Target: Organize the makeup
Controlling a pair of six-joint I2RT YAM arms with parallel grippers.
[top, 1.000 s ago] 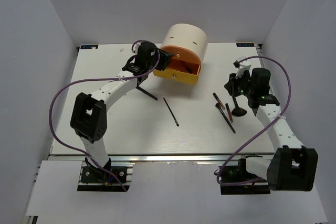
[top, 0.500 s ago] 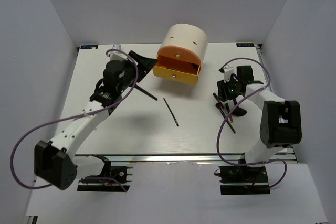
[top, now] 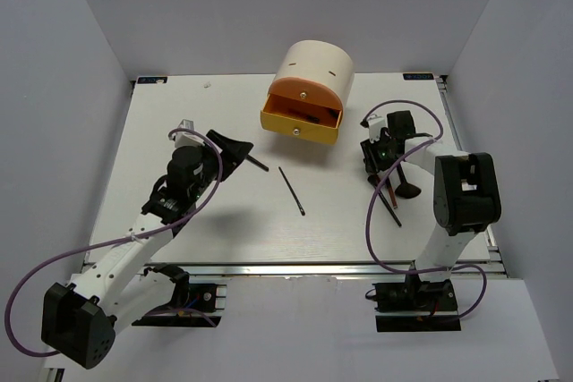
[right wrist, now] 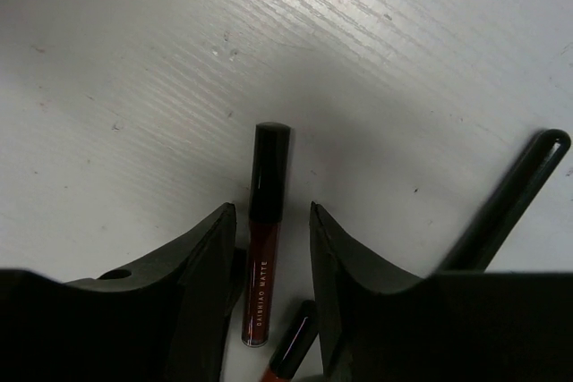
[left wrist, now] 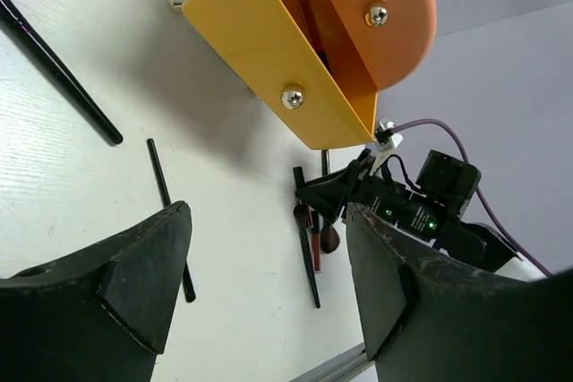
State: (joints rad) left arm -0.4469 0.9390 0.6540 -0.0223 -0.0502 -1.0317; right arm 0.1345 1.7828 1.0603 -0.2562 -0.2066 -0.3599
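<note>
Grippers: left gripper (left wrist: 267, 216) wide open, nothing between the fingers, hovering over the table (top: 340, 230) left of the open drawer (top: 300, 129). Right gripper (right wrist: 271, 212) part open, low over the table, fingers straddling a red-and-black stick (right wrist: 261, 266) that lies flat; small gaps show on both sides, so no grip. Second short stick (right wrist: 291, 342) and a brush handle (right wrist: 501, 203) just beside it, same cluster at the right of the table. Slim black stick (top: 291, 191) lies alone mid-table. Another brush (top: 257, 164) lies near the left gripper. Something dark and slim lies in the drawer of the cream case (top: 313, 64).
</note>
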